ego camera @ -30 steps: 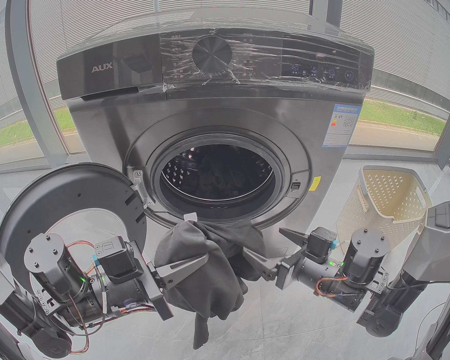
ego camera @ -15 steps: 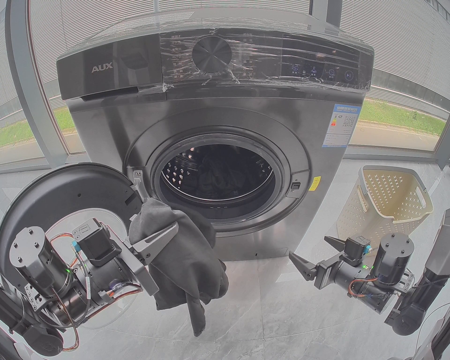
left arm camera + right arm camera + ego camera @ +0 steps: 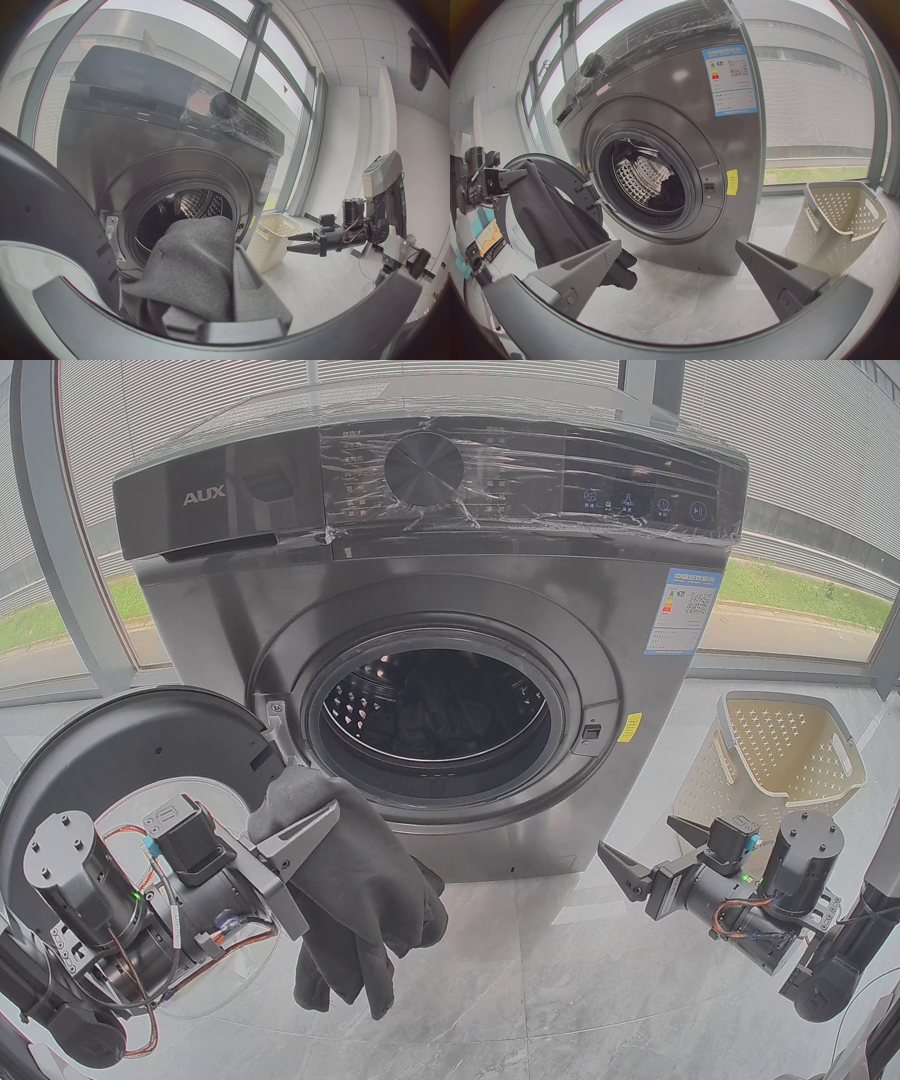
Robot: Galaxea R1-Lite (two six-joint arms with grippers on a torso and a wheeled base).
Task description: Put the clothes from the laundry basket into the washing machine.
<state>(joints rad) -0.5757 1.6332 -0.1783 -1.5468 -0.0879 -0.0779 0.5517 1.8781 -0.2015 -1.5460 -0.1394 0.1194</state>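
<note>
Now the left gripper (image 3: 311, 832) sits at the lower left of the head view, in front of the open door (image 3: 122, 744) of the washer (image 3: 234, 604). Its fingers are pressed together on a dark grey garment (image 3: 366, 885), which drapes over them and hangs in folds towards the floor. The garment's top edge lies just below and to the left of the drum opening (image 3: 436, 721), outside the washer. In the left wrist view the cloth (image 3: 197, 267) bunches over the fingers and covers the lower part of the opening. More dark cloth shows inside the drum (image 3: 441, 707).

At the lower right the right gripper (image 3: 637, 843) hangs above the floor with its fingers spread and nothing between them, well apart from the garment. Its own view shows the two fingers (image 3: 576, 272) wide apart. The basket (image 3: 787, 754) stands upright at the right, beside the washer and just behind the right gripper.
</note>
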